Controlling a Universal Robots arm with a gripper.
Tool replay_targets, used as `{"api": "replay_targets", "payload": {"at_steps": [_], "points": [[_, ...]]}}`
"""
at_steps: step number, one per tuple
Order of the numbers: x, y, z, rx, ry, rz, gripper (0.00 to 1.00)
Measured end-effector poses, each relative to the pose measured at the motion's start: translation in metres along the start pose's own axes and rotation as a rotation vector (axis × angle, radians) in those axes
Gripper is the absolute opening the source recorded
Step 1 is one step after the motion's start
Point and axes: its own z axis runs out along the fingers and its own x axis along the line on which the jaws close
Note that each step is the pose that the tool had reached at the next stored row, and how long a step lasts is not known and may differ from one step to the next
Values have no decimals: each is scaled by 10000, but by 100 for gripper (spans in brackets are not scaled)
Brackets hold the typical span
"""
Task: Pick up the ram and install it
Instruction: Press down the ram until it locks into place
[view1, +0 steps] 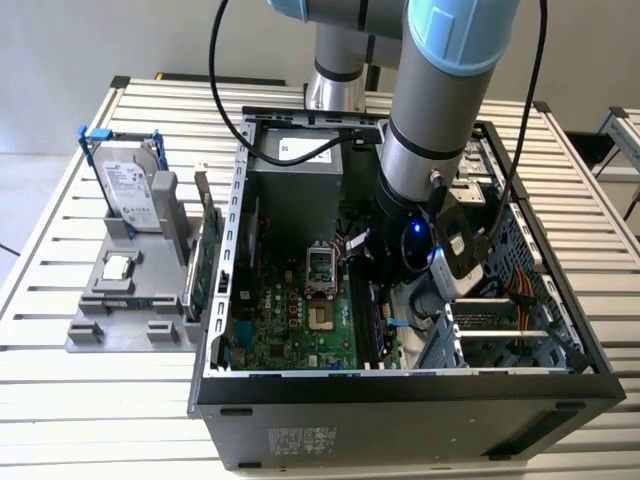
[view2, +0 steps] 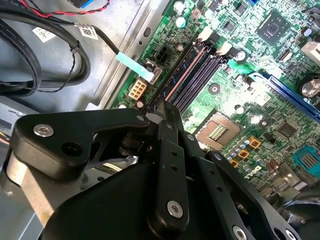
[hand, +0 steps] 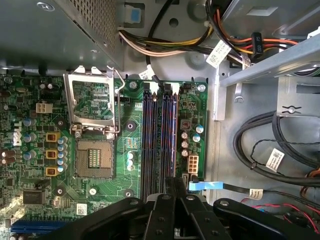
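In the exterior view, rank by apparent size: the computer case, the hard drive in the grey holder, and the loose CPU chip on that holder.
1. Computer case, by far the largest.
2. Hard drive, standing upright in the grey holder.
3. CPU chip, smallest.

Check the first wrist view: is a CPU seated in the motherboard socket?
No. The CPU socket lies open with its contact grid bare, and its retention frame is flipped up.
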Motion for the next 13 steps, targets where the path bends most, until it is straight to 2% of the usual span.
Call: {"api": "replay_targets", "payload": {"at_steps": [4, 13], "points": [[0, 0, 0, 3, 0, -84, 0], [0, 1, 0, -10, -2, -1330, 0]]}}
